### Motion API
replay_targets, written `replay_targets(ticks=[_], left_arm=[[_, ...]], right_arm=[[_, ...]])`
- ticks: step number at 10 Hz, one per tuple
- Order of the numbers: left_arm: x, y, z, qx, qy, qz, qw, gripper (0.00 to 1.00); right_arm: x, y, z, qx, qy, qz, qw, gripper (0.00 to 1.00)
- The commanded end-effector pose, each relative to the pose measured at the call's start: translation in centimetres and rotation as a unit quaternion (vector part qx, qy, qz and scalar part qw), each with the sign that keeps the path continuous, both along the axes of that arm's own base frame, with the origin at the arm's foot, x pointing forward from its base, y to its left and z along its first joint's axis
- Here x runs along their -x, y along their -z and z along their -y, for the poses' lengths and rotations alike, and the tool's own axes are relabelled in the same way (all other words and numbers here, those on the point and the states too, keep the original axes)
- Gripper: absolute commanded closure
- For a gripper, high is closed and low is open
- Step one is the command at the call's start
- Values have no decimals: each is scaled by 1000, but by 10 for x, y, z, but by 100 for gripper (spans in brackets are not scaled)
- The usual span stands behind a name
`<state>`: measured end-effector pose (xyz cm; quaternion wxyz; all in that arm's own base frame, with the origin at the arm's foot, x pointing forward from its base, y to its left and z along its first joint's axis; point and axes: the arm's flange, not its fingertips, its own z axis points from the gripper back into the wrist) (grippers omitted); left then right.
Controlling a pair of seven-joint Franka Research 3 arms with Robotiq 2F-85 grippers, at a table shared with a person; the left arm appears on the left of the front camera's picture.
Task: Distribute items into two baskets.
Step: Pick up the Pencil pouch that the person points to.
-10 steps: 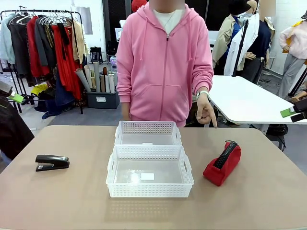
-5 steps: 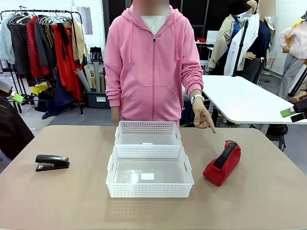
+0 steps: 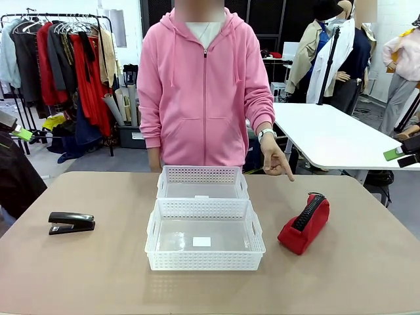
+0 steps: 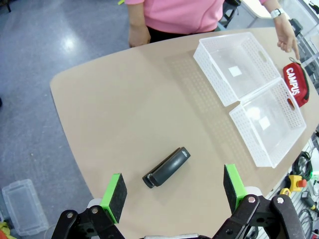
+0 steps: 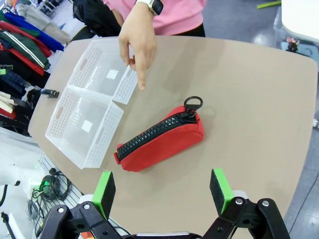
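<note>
Two white lattice baskets sit end to end at the table's middle: the near basket (image 3: pixel 205 235) and the far basket (image 3: pixel 203 182), both with nothing in them. A red zip pouch (image 3: pixel 304 223) lies to their right; a black stapler (image 3: pixel 71 222) lies at the left. My left gripper (image 4: pixel 173 191) hangs open high above the stapler (image 4: pixel 166 166). My right gripper (image 5: pixel 163 191) hangs open above the pouch (image 5: pixel 162 137). The person's hand (image 3: pixel 275 157) points down toward the pouch.
A person in a pink hoodie (image 3: pixel 205 92) stands at the far edge behind the baskets. Bare tabletop (image 3: pixel 98 269) lies around the items. The table's corners and the floor show in both wrist views.
The person has shifted a little to the left, and the pointing hand has drawn slightly left and down. Items, baskets and both grippers have not moved.
</note>
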<state>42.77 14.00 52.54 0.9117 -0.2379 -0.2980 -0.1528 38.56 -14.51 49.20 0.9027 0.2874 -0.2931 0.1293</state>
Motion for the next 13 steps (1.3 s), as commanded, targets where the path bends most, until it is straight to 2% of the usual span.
replay_targets(ticks=[1,9,11,13], left_arm=[[0,0,-1,4,2,2,1000,0],[0,0,-1,4,2,2,1000,0],[0,0,-1,4,2,2,1000,0],[0,0,-1,4,2,2,1000,0]], right_arm=[[0,0,0,0,0,0,1000,0],[-24,-8,-49,59,51,-119,990,0],[-23,-11,-65,90,82,-156,980,0],[-25,-8,-86,135,135,-205,960,0]])
